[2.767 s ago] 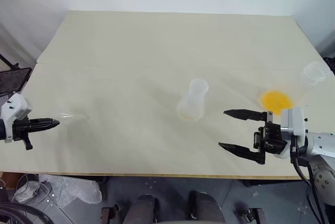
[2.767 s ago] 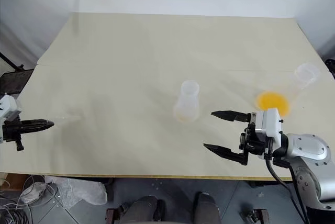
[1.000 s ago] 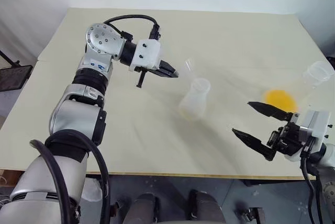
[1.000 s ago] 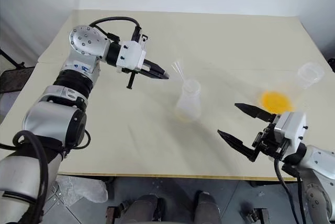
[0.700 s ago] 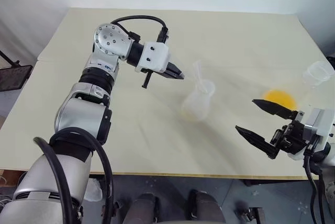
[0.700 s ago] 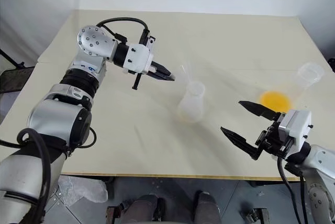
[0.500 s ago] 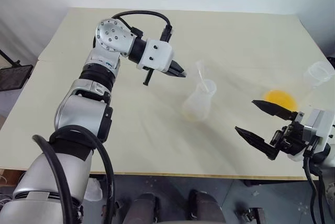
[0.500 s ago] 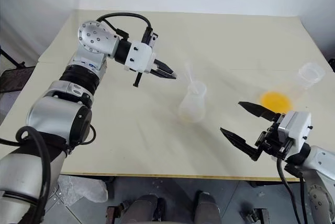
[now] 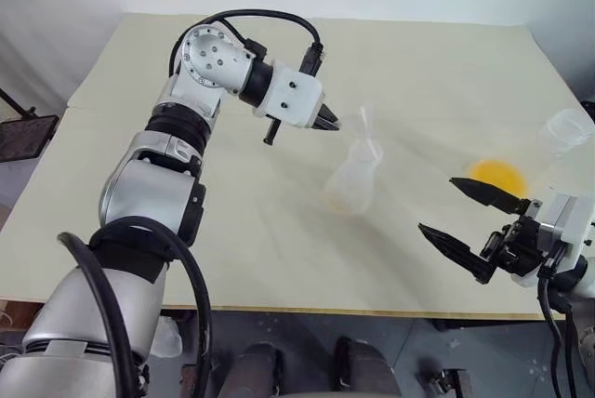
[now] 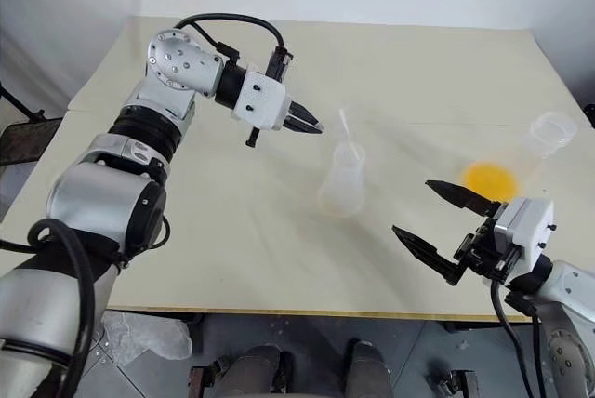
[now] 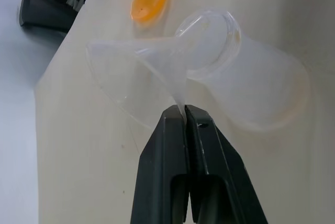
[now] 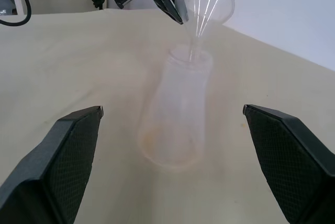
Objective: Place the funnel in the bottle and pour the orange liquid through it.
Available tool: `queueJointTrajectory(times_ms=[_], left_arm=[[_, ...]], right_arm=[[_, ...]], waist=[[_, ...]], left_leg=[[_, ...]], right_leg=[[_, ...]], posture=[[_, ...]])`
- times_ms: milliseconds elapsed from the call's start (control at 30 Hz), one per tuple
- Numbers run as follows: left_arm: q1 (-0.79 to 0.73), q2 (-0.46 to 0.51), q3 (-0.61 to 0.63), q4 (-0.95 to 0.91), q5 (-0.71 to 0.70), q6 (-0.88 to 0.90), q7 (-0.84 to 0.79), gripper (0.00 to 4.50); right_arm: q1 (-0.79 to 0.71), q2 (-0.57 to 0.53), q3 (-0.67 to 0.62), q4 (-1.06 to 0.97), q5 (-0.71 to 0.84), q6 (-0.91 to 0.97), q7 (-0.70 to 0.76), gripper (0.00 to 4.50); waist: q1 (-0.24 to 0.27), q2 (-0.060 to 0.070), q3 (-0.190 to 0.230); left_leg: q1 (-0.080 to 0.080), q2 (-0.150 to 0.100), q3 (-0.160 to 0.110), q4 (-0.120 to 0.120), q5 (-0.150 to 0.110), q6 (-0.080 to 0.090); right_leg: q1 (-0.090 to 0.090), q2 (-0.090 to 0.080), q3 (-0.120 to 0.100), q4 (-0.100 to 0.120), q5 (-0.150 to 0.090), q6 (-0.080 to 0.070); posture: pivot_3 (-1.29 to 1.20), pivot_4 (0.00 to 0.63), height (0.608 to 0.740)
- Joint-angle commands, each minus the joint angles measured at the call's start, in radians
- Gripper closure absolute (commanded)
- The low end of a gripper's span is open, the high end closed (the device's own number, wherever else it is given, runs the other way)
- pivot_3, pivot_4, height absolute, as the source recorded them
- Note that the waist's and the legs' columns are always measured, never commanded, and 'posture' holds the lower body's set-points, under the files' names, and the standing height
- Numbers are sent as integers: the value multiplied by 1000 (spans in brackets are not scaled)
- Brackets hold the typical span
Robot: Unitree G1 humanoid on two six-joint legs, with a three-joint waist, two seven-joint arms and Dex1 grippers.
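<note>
**Clear funnel held at the mouth of the small flask**

Pale cream worktop (image 9: 232,258), matte and smooth, faintly creased across its width. Near the middle, the small clear colourless conical bottle (image 10: 340,189): wide base, straight cylindrical neck, thin glossy walls, standing upright with a faint yellowish tint at the bottom.

Left claw (image 10: 316,126), two slim black fingers pressed flat together, clenched on the rim of the small see-through cone-shaped funnel (image 12: 204,5). Funnel tilted, wide smooth rim just to the right of the claw, narrow stem angled down and reaching into the bottle's open mouth. In the left wrist view, thin edge of the cone pinched between the black fingertips (image 11: 177,116), round bottle mouth just beyond.

Far right of the worktop: larger clear wide-mouthed flask (image 9: 548,142), standing upright on its base. At its base, translucent orange liquid (image 9: 491,175) as a bright, rounded pool seen through the clear wall. Well apart from the bottle.

Right claw (image 9: 477,224) at the near right, released: two black tapered fingers spread wide, nothing between them, pointing left toward the bottle. Cross-hatched pads (image 12: 73,158) visible in the right wrist view, bottle and funnel centred between them but farther off.
</note>
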State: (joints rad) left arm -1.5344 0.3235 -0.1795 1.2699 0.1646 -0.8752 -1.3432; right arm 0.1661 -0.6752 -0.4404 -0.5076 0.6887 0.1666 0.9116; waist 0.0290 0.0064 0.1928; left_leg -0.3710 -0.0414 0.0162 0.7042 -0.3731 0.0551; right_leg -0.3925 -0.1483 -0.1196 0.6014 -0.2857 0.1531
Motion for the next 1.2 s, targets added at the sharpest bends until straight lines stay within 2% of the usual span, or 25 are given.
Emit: queueJointTrajectory(times_ms=[33, 767, 933, 1033, 1200], left_arm=[[-48, -2, -10, -9, 18, -43, 27, 4454], [-105, 19, -145, 3, 191, -215, 193, 4454], [-116, 8, -143, -1, 158, -250, 156, 4454], [-119, 4, -141, -2, 148, -253, 135, 3846], [-120, 3, -140, -10, 144, -281, 122, 2343]], right_arm=[[-5, -5, -26, -26, 6, -18, -2, 0], [-9, -11, -21, -14, -7, -15, 4, 0], [-12, -10, -20, -12, -11, -17, 3, 0], [-18, -9, -18, -10, -15, -18, 3, 0], [-27, -7, -14, -4, -21, -21, 6, 0]], waist=[[0, 0, 0], [3, 0, 0], [3, 0, 0], [4, 0, 0], [4, 0, 0]], left_leg=[[0, 0, 0, 0, 0, 0], [0, 0, 0, 1, 0, 0], [0, 0, 0, 1, 0, 0], [0, 0, 0, 1, 0, 0], [0, 0, 0, 1, 0, 0]], right_leg=[[0, 0, 0, 0, 0, 0], [0, 0, 0, 0, 0, 0], [0, 0, 0, 0, 0, 0], [0, 0, 0, 0, 0, 0], [0, 0, 0, 0, 0, 0]], posture=[[0, 150, 740], [0, 150, 740], [0, 150, 740], [0, 150, 740], [0, 150, 740]])
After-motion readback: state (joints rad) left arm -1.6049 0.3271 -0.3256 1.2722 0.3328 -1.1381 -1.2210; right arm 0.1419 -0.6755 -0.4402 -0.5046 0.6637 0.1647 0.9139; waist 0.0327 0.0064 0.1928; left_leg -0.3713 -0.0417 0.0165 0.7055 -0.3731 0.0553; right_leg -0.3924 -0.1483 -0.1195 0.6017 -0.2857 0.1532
